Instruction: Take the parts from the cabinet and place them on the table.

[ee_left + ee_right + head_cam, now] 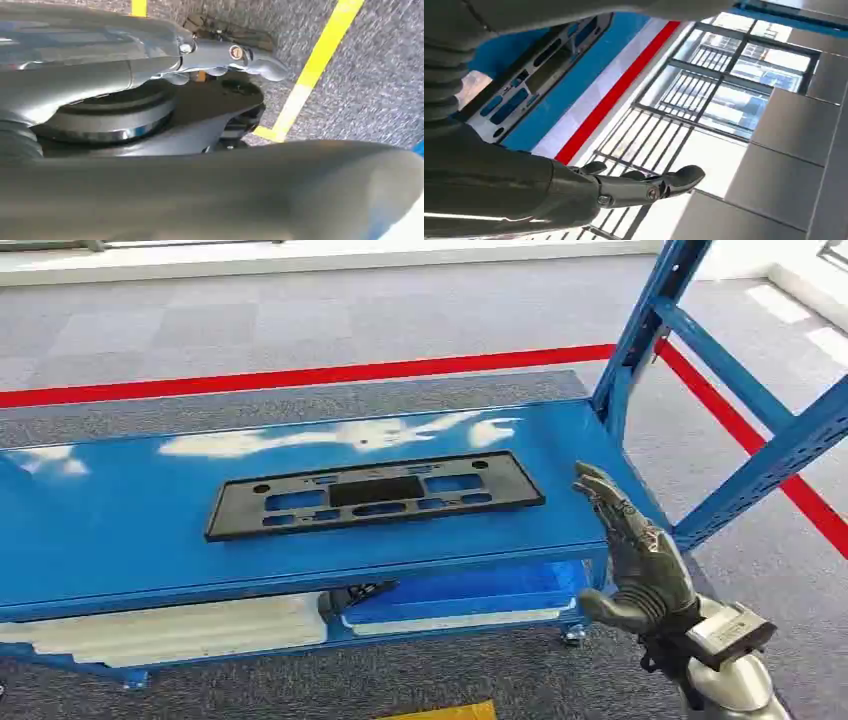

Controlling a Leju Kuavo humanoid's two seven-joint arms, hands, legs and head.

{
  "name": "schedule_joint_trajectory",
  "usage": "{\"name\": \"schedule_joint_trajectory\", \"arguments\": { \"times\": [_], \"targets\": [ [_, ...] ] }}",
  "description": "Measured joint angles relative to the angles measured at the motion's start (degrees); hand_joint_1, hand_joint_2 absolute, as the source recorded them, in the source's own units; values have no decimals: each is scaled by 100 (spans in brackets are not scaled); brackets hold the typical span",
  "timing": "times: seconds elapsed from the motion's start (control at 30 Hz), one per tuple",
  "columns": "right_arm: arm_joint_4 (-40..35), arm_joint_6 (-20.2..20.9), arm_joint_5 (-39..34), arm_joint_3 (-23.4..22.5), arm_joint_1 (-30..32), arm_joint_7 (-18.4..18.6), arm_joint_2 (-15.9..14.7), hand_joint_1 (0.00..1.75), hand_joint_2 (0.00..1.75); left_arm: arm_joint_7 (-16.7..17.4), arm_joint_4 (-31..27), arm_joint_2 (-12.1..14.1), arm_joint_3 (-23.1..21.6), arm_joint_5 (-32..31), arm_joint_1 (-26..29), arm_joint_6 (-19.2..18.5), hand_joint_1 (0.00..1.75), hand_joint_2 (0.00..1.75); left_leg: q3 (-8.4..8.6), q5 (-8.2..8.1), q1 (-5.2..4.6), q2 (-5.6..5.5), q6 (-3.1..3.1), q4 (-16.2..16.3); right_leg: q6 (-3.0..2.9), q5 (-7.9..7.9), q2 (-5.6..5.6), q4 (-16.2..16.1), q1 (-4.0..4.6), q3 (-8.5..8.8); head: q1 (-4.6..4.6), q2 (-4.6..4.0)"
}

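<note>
Trouble, as I judged it from my station, lay at the right end of the blue tabletop [120, 540]. My right hand [625, 550] stood raised there with its fingers spread and nothing in them, just off the near right corner, and the blue rack upright [640, 340] rose close behind it. A careless swing to the right or farther away could have knocked the hand against that post or its slanted brace [770, 460].

The black plastic part [375, 493] lay flat near the middle of the tabletop, its long side running left to right, apart from my hand. A low sweep leftward could have caught its right end and pushed it askew, or toward the near edge, which had no lip that I could see.

Open room was on the left half of the tabletop and along the far strip behind the part. A lower shelf [470, 595] sat beneath, holding something dark I could not make out.

My left hand [235, 55] hung over the carpet; I could not tell whether its fingers were apart.
</note>
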Motion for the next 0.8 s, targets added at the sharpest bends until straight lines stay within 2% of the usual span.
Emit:
{"name": "schedule_joint_trajectory", "arguments": {
  "times": [0.03,0.07,0.1,0.13,0.17,0.33,0.43,0.47,0.5,0.53,0.57,0.73,0.77,0.8],
  "targets": [
    [15,-2,2,2,-9,2,-4,0,175,0,0,7,0,-2,2,0,0,0,-25,-55,-42,-5,-60,52,7,-120,4,-71,10,39,2,-2],
    [4,-4,2,9,-9,2,-9,0,175,0,0,18,0,-7,-3,0,0,0,-88,-87,-79,-8,17,174,-46,-99,13,-117,-15,31,-7,0],
    [2,-4,4,7,16,22,-13,0,175,0,0,18,0,-7,-4,2,0,0,-95,-78,-93,-7,80,164,-76,-101,16,-113,-21,20,-13,-2],
    [0,-4,2,9,13,33,-15,0,175,0,0,18,0,-5,4,4,0,0,-82,-60,-102,-4,125,138,-78,-103,25,-115,-13,23,-7,0],
    [-4,-4,9,11,2,35,-20,0,175,2,0,18,0,-5,3,9,0,0,-75,-60,-101,-4,135,130,-78,-103,26,-114,-10,23,-9,0],
    [-4,-49,80,17,-23,61,-57,0,175,2,0,17,0,2,1,13,0,0,-50,-60,-98,-5,133,81,-132,-137,15,-114,5,33,-9,-2],
    [-4,-315,497,35,-92,225,-72,0,175,2,0,11,0,19,-3,31,0,0,-50,-57,-95,-4,123,75,-138,-141,15,-113,11,34,-9,0],
    [-4,-407,678,72,-128,284,-63,0,175,2,0,4,0,19,-4,52,0,0,-50,-60,-94,-5,111,73,-139,-141,15,-112,11,34,-9,-2],
    [-2,-461,792,113,-166,327,-50,0,175,2,0,-2,0,17,-3,57,0,0,-50,-61,-89,-5,49,70,-139,-142,15,-111,12,34,-9,-2],
    [0,-528,937,155,-212,401,-41,0,175,2,2,-4,0,15,-3,59,0,0,-48,-68,-79,-5,-48,63,-140,-142,15,-110,14,33,-9,-2],
    [7,-597,1127,210,-255,457,-42,0,175,2,2,-9,0,11,-3,61,0,0,-47,-71,-72,-5,-94,61,-140,-142,15,-109,15,34,-9,-2],
    [164,-1356,2875,520,-532,754,-39,0,175,9,2,-17,0,-9,-5,74,0,0,-46,-71,-85,-5,-95,63,-139,-140,14,-111,8,48,-9,-2],
    [218,-1481,3298,605,-594,906,-24,0,0,11,2,-17,0,-18,-4,87,0,0,-43,-71,-87,-5,-95,64,-139,-140,15,-113,6,53,-9,0],
    [280,-1528,3592,682,-664,1008,-11,0,0,11,2,-20,0,-22,-4,96,0,0,-41,-71,-90,-5,-95,65,-139,-139,15,-115,3,56,-9,0]
  ]
}}
